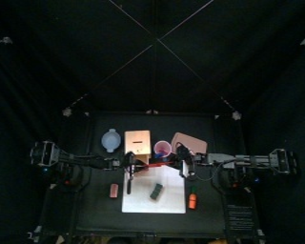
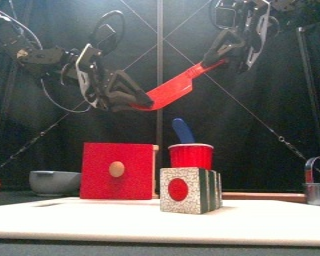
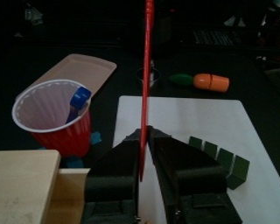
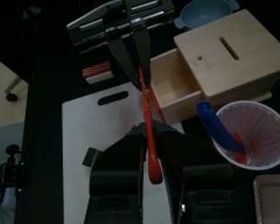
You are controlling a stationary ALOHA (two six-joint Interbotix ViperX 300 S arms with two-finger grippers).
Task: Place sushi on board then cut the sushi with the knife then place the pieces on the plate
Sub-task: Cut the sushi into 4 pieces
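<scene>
A red toy knife (image 2: 179,84) hangs slanted in the air above the white cutting board (image 1: 168,203), with a gripper at each end. My left gripper (image 3: 143,133) is shut on one end and my right gripper (image 4: 149,131) on the other. In the top view the left gripper (image 1: 133,164) and right gripper (image 1: 178,164) face each other over the board's back edge. The dark green sushi roll (image 1: 155,191) lies whole on the board below them. The pink tray (image 1: 187,143) lies at the back right.
A red cup (image 2: 192,156) with a blue knife (image 2: 180,130) stands behind the board, beside the wooden box (image 1: 136,141) with its red drawer front (image 2: 119,170). A blue-grey bowl (image 1: 111,140) sits back left. An orange toy (image 1: 193,200) and a striped toy (image 1: 114,190) flank the board.
</scene>
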